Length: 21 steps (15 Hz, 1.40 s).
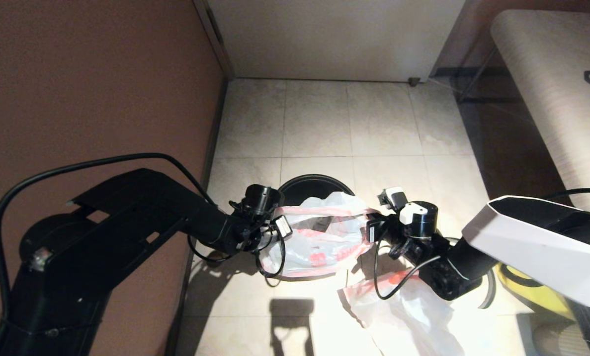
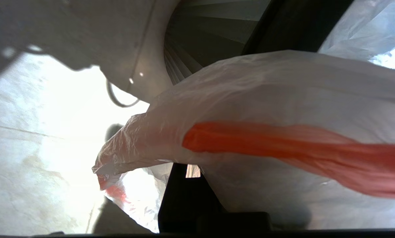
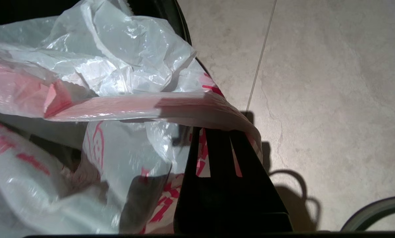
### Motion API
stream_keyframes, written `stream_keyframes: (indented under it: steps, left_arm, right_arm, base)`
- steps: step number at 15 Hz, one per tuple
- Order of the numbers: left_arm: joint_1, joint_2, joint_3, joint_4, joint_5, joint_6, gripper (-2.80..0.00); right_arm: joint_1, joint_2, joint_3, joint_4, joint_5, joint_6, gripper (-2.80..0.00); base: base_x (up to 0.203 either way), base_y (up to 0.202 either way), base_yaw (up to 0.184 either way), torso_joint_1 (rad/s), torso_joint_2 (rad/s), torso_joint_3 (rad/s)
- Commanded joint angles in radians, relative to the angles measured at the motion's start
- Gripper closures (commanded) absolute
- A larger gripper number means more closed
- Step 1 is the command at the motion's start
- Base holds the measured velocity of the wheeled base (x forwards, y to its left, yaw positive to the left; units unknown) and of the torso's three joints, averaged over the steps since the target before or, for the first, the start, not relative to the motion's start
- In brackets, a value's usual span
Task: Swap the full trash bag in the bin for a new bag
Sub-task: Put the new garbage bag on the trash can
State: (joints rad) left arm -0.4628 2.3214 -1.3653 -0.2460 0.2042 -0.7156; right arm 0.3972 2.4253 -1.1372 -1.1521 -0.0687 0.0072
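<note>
Head view, near to far: crumpled white bag [image 1: 403, 316] on floor at 5 o'clock. Left gripper [image 1: 281, 228] and right gripper [image 1: 373, 228] each clenched on new bag [image 1: 319, 237] edges at 9 and 3, stretched over round glossy bin [image 1: 315, 184]. Film thin, limp, slippery; grip hem.

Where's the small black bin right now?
In the head view the small round black plastic bin stands on the tiled floor at centre, between the left gripper and right gripper, mostly covered by the white-and-red plastic bag they hold.
</note>
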Motion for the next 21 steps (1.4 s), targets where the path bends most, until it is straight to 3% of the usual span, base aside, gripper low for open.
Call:
stream_keyframes:
  steps: [1, 3, 7, 12, 18, 21]
  left_arm:
    - [-0.009, -0.019, 0.027, -0.005, -0.038, -0.002, 0.0]
    - [-0.029, -0.017, 0.057, -0.012, -0.045, 0.023, 0.0]
    - [-0.066, 0.025, 0.131, -0.161, 0.026, 0.166, 0.0]
    - [-0.09, 0.032, 0.17, -0.208, 0.043, 0.209, 0.0]
    - [-0.133, 0.023, 0.291, -0.42, 0.036, 0.319, 0.0]
    - [-0.149, -0.013, 0.319, -0.423, 0.004, 0.321, 0.0]
  right_arm:
    - [-0.004, 0.06, -0.062, -0.012, -0.002, -0.003, 0.0]
    - [-0.006, 0.065, -0.106, -0.012, -0.002, -0.002, 0.0]
    - [-0.009, 0.047, -0.119, -0.062, -0.039, 0.0, 0.0]
    - [-0.009, 0.013, -0.064, -0.086, -0.046, 0.004, 0.0]
    - [0.018, -0.022, -0.033, -0.083, -0.042, 0.004, 0.0]
    - [0.056, -0.065, -0.003, -0.081, -0.042, 0.004, 0.0]
  base:
    - [0.0, 0.0, 0.0, 0.0, 0.0, 0.0]
    - [0.0, 0.0, 0.0, 0.0, 0.0, 0.0]
    - [0.0, 0.0, 0.0, 0.0, 0.0, 0.0]
    - [0.0, 0.0, 0.0, 0.0, 0.0, 0.0]
    - [0.0, 0.0, 0.0, 0.0, 0.0, 0.0]
    - [0.0, 0.0, 0.0, 0.0, 0.0, 0.0]
